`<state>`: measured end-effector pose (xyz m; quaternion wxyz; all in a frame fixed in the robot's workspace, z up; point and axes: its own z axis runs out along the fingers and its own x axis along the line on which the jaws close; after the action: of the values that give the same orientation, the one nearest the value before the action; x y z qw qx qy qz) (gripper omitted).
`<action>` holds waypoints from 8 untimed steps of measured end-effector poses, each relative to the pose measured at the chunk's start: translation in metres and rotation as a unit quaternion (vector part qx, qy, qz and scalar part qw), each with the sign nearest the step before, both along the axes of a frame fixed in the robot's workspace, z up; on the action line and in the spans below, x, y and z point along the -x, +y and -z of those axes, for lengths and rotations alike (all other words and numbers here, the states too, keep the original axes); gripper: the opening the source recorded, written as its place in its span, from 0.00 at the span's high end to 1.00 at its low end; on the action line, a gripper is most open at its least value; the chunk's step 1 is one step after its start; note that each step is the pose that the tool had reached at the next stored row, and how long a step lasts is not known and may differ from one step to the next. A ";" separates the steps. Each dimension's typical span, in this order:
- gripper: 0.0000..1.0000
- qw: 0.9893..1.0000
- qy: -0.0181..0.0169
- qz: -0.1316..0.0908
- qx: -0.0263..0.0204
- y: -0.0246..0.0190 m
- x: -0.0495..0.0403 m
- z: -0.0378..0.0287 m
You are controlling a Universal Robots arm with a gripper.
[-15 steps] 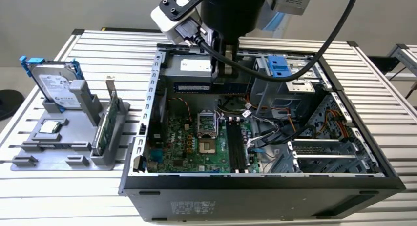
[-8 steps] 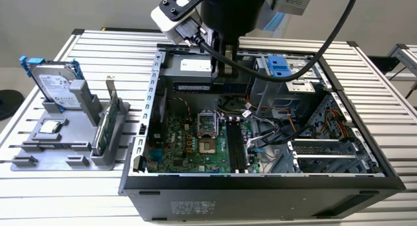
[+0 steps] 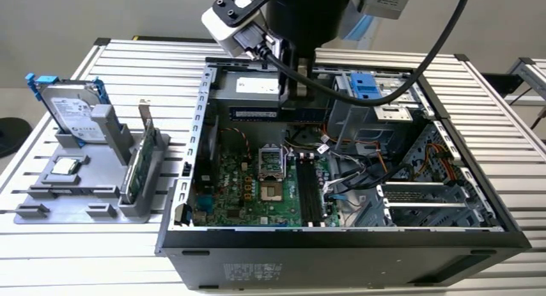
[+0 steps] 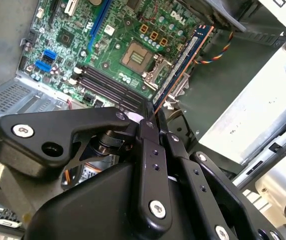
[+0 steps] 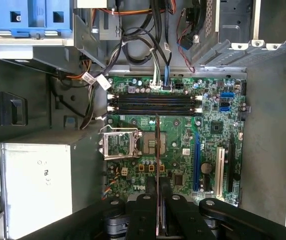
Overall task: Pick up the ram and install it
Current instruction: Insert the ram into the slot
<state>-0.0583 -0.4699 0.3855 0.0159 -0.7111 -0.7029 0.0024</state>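
Gripper: black two-finger gripper [image 4: 152, 116], fingers clamped on the ram.
Ram: long, thin, dark blue-green circuit-board stick [image 4: 183, 62], held in the air above the green motherboard [image 5: 183, 135].
Slots: black memory slots [image 5: 155, 102], apart from the stick.
Case: open grey metal computer case [image 3: 198, 149].
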 end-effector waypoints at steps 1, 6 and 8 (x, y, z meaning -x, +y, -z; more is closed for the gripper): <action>1.00 1.000 0.000 0.000 0.000 0.0004 -0.0013 0.0001; 1.00 1.000 0.000 0.008 0.000 0.0025 -0.0061 0.0001; 1.00 1.000 0.000 0.009 0.000 0.0024 -0.0061 0.0001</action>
<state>-0.0522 -0.4675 0.3855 0.0161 -0.7171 -0.6968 0.0024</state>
